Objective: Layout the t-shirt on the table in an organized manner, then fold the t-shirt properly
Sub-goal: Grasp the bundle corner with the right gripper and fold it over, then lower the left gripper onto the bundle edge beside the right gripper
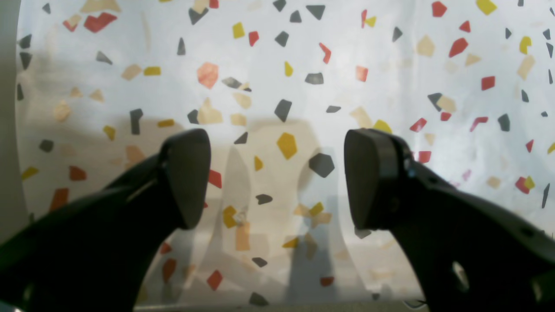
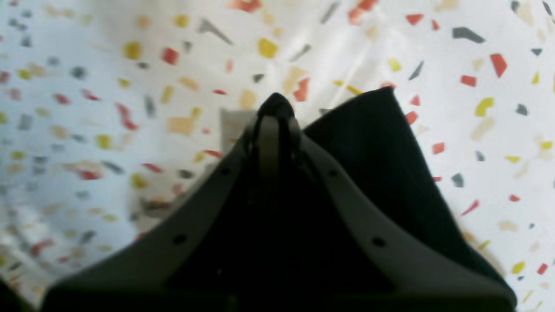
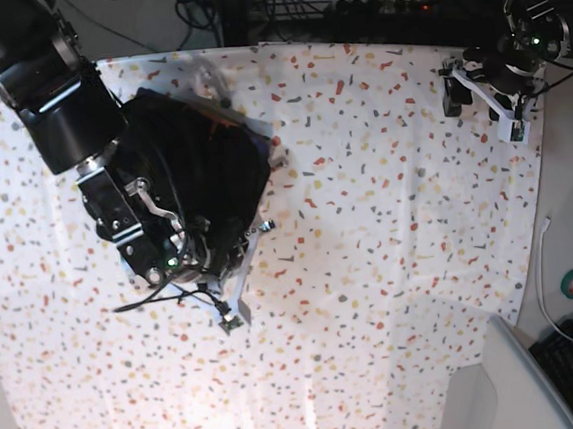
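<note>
**Q:** Closest to the lens, what shows?

**A:** Right gripper (image 2: 277,108), filling the lower half of its wrist view. Its two fingers meet at a point, pressed together on a fold of the black t-shirt (image 2: 381,147). Dark fabric fans out from the tips toward four o'clock, lying over the speckled table (image 2: 86,86).

**Q:** Where does the shirt sit overall?

**A:** From the base view, the t-shirt (image 3: 212,161) is a crumpled dark heap at about ten o'clock on the table (image 3: 387,216), partly hidden under the right arm. The right gripper (image 3: 230,315) sits at the heap's six o'clock edge.

**Q:** And the other arm?

**A:** The left gripper (image 1: 277,177) has its fingers (image 1: 186,177) spread wide, with only flecked cloth between them. In the base view the left gripper (image 3: 498,106) is at two o'clock, near the table's edge, well apart from the shirt.
</note>
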Motion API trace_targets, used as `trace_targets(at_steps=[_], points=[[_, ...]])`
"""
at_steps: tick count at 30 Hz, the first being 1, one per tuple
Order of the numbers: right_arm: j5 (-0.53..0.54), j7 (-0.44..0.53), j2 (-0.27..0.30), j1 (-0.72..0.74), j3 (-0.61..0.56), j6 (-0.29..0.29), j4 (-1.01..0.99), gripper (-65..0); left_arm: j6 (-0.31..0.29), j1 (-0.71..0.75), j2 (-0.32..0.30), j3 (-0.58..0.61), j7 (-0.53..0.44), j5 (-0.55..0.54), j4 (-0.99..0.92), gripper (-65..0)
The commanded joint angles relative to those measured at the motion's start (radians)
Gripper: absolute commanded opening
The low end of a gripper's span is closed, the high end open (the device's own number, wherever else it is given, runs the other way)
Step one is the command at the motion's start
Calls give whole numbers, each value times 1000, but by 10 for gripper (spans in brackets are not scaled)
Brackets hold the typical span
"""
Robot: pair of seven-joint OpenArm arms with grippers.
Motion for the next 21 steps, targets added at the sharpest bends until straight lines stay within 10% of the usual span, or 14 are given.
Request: trace_targets(at_steps=[1, 21], points=[[-8, 4, 11, 14, 41, -2, 51, -650, -6, 0, -15, -5, -17, -11, 14, -194], [-9, 45, 59, -36, 200, -4, 114, -650, -6, -14, -11, 4, -17, -11, 18, -194]])
